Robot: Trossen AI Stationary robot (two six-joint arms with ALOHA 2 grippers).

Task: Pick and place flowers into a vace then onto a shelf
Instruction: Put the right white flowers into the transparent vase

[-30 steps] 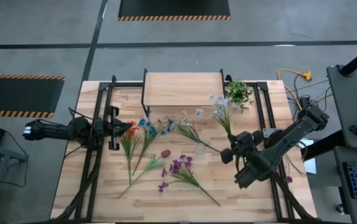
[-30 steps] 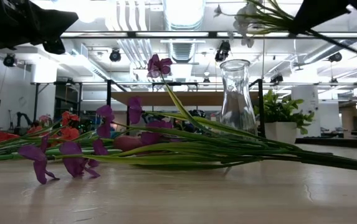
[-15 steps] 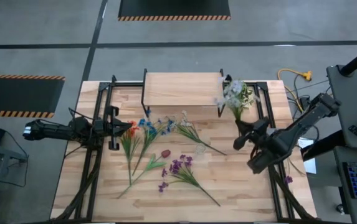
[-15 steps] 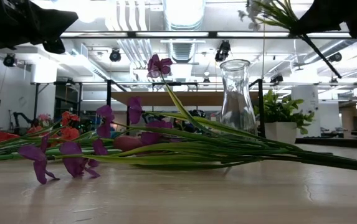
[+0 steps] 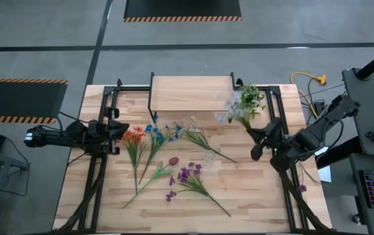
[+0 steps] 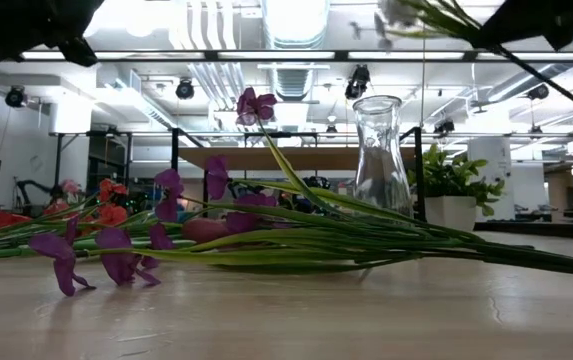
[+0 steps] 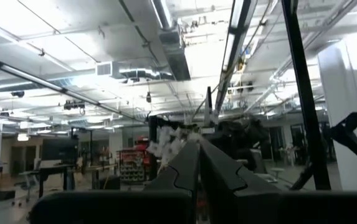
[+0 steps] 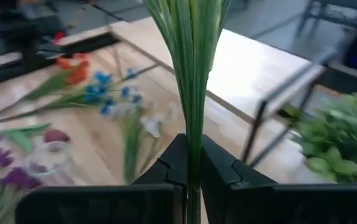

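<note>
Right end effector (image 8: 190, 168) is clamped on a white flower bunch (image 5: 233, 108), held up off the desk (image 5: 239, 196) beside the shelf (image 5: 190, 94). Vace (image 5: 209, 156) sits below among loose flowers (image 5: 187, 176); left end effector (image 7: 197, 162) is pinched shut at the desk's left edge.

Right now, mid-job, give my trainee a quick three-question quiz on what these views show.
1. True or false: the right pincer is shut on a bunch of white flowers held above the table.
2. Where is the vase? A) on the shelf B) on the tabletop among loose flowers C) in the left pincer
3. Fill in: the potted plant stands at the ____ end of the shelf in the high view.

Key: 1 true; 2 B; 3 right. The left pincer is shut and holds nothing, at the table's left edge.
</note>
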